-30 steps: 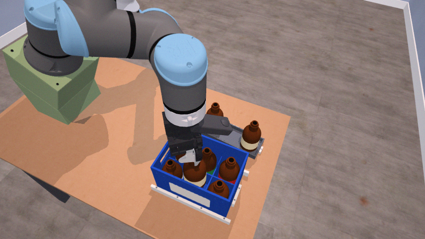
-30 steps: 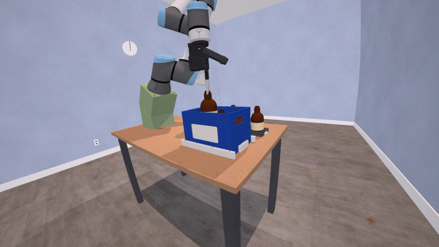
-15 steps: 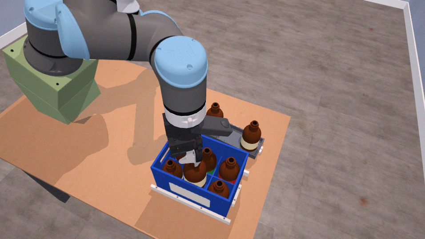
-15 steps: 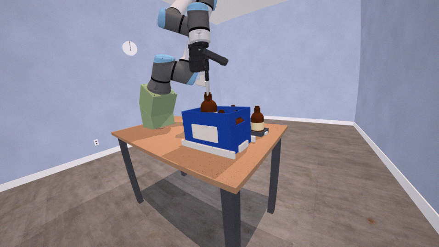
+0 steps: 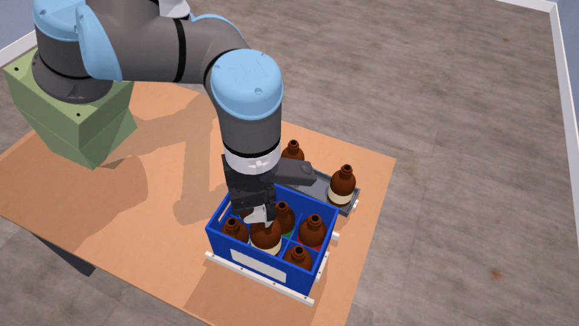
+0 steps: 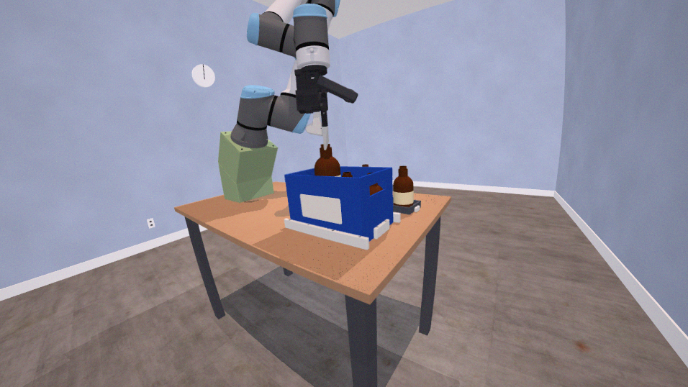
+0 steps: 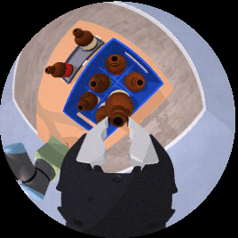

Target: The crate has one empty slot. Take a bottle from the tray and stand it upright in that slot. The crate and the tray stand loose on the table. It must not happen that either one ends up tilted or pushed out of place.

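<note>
Gripper (image 5: pixel 261 217) grips bottle (image 5: pixel 264 239) inside crate (image 5: pixel 258 265) walls.

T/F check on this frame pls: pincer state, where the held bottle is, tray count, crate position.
1. The pincer is shut on a bottle by its neck. True.
2. The held bottle stands on the tray. False: it is over the blue crate, its lower part already below the rim in the exterior view.
3. Two bottles remain on the tray. True: one with a cream label and one partly hidden behind the arm.
4. The crate lies tipped on its side. False: it stands upright on the table.
5. The tray sits beside the crate, on the side away from the crate's white label. True.
</note>
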Action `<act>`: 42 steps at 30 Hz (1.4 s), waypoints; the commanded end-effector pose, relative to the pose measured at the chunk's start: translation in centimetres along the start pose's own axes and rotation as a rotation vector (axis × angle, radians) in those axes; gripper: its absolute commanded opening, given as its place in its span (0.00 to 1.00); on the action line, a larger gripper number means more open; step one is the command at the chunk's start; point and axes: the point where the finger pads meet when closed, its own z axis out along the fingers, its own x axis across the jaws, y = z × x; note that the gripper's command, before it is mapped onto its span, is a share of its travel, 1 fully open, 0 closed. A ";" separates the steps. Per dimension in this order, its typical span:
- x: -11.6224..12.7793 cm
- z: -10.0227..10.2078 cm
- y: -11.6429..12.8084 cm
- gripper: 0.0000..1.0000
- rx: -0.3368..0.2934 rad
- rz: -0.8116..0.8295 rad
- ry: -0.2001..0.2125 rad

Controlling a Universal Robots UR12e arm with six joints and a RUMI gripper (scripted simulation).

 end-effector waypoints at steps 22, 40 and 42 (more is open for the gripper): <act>-0.1 0.1 -0.1 0.00 0.000 -0.001 -0.001; -0.1 1.0 -0.1 0.00 0.000 -0.001 -0.001; -0.1 1.2 -0.1 0.00 0.000 -0.001 -0.001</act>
